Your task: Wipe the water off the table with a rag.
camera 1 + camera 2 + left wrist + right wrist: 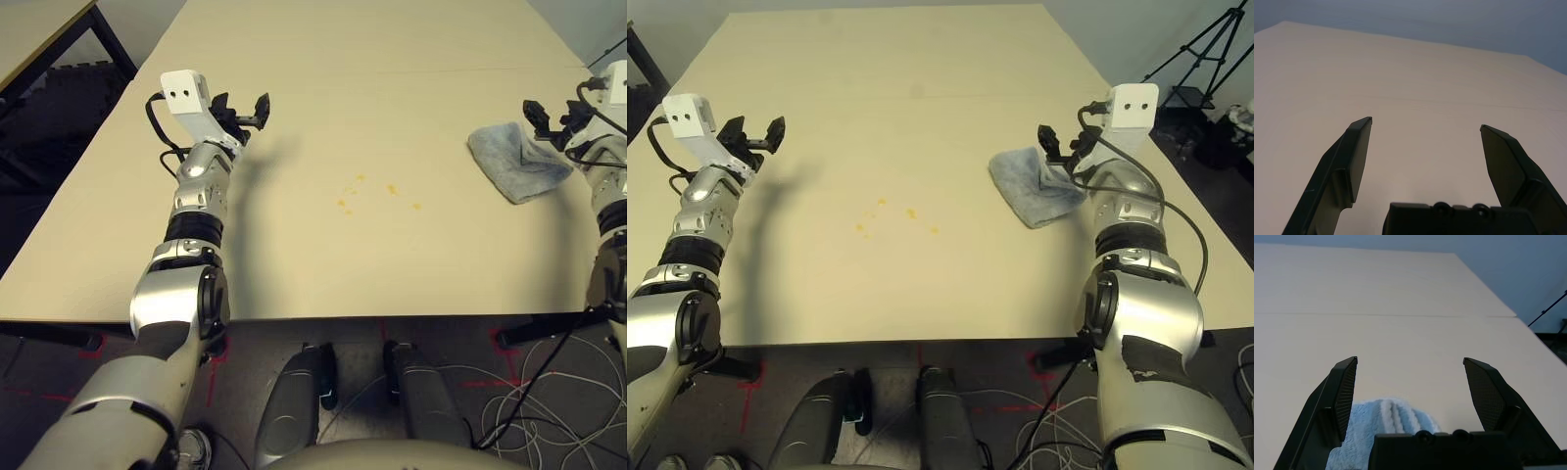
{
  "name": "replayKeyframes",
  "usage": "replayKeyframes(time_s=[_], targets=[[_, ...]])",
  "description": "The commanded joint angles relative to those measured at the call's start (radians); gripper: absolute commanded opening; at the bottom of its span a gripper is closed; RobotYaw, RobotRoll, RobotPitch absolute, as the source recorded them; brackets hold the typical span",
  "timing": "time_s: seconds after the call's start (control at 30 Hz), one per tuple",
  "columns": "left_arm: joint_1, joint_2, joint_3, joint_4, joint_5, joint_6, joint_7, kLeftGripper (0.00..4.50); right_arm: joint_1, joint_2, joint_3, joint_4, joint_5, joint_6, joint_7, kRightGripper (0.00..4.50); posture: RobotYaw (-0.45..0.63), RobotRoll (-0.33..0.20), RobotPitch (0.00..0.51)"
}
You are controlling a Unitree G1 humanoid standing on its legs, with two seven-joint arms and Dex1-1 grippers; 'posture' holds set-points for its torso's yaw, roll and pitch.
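On the table, near the robot's right side, the rag lies in a soft bunched heap. The right gripper sits over the near part of the rag with its two fingers spread wide, and it grips nothing. The left gripper hangs above bare table far off on the left side, fingers spread apart too, and it holds nothing. The water is a few tiny orange-yellow drops in the middle of the table, well apart from the rag and closer to the robot's edge. I think the grab could go wrong: the fingers seem to sit over just one end of the rag, so they may pinch only a bit of fluff and the rag may slip out. The rag could also drag folded and miss some drops, since they are spread out. The rag is near the right edge of the table, so a push that way could knock it off. Between the rag and the drops the table is bare and flat, with lots of room to slide.
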Motion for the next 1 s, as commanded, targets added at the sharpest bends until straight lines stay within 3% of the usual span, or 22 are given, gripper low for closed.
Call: replayKeyframes(time_s=[0.03, 0.27, 0.43, 0.57, 0.73, 0.83, 1.0], targets=[[0.008, -0.003, -0.006, 0.016, 0.009, 0.001, 0.000, 4.50, 0.015, -0.007, -0.021, 0.019, 0.002, -0.008, -0.008, 4.47, -0.09, 0.000, 0.194], [-0.032, 0.016, -0.014, 0.050, 0.014, 0.000, -0.034, 4.50, -0.005, -0.021, -0.051, 0.001, 0.031, 0.053, -0.013, 4.47, -0.11, 0.000, 0.179], [-0.089, 0.052, -0.003, 0.037, -0.051, 0.101, -0.243, 4.50, -0.044, -0.063, -0.076, -0.039, 0.065, 0.284, -0.021, 4.47, -0.13, 0.000, 0.178], [-0.126, 0.156, -0.134, -0.056, -0.029, 0.271, -0.655, 4.50, -0.052, -0.149, -0.058, -0.130, 0.084, 0.655, 0.041, 4.47, -0.15, 0.000, 0.178], [-0.134, 0.290, -0.284, -0.159, 0.021, 0.446, -0.955, 4.50, -0.011, -0.206, -0.099, -0.287, 0.143, 1.022, 0.030, 4.47, -0.14, 0.000, 0.183], [-0.120, 0.340, -0.342, -0.233, 0.033, 0.500, -1.072, 4.50, 0.060, -0.176, -0.166, -0.436, 0.200, 1.204, -0.029, 4.47, -0.14, 0.000, 0.189], [-0.080, 0.395, -0.409, -0.339, 0.046, 0.565, -1.192, 4.50, 0.178, -0.040, -0.266, -0.695, 0.275, 1.414, -0.129, 4.47, -0.15, 0.000, 0.200]])
